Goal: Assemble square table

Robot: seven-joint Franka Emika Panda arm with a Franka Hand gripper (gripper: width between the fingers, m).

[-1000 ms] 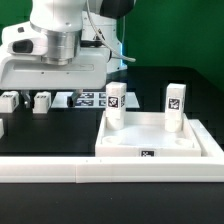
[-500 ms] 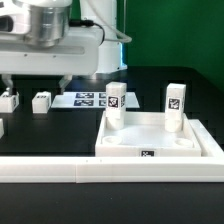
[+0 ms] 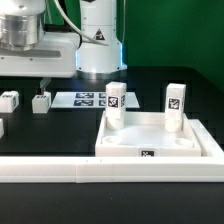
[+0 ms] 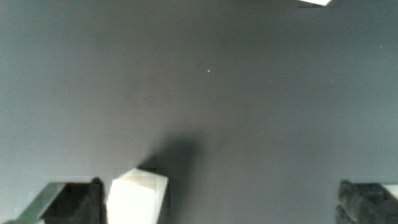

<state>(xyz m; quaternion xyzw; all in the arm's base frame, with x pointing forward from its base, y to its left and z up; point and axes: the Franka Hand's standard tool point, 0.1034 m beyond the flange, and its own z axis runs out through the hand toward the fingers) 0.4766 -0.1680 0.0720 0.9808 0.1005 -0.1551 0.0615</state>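
The square table slab (image 3: 160, 143) lies at the exterior view's right with two white tagged leg blocks (image 3: 116, 103) (image 3: 174, 106) standing upright in its far corner pockets. Two loose leg blocks (image 3: 41, 102) (image 3: 10, 100) lie on the black table at the left. My gripper (image 3: 20, 85) hangs open just above them. In the wrist view, a white leg block (image 4: 139, 196) sits between the fingers of the gripper (image 4: 221, 205), close beside one dark finger (image 4: 68, 203) and far from the other (image 4: 370, 202). Nothing is held.
The marker board (image 3: 90, 98) lies flat behind the slab, near the robot base (image 3: 98, 40). A long white rail (image 3: 90, 172) runs along the table's front edge. Another white piece (image 3: 2, 128) shows at the left edge, and one more (image 4: 317, 3) at the wrist view's border.
The gripper has travelled toward the exterior view's left, from beside the marker board to above the loose leg blocks. It stays open. The slab and upright legs have not moved.
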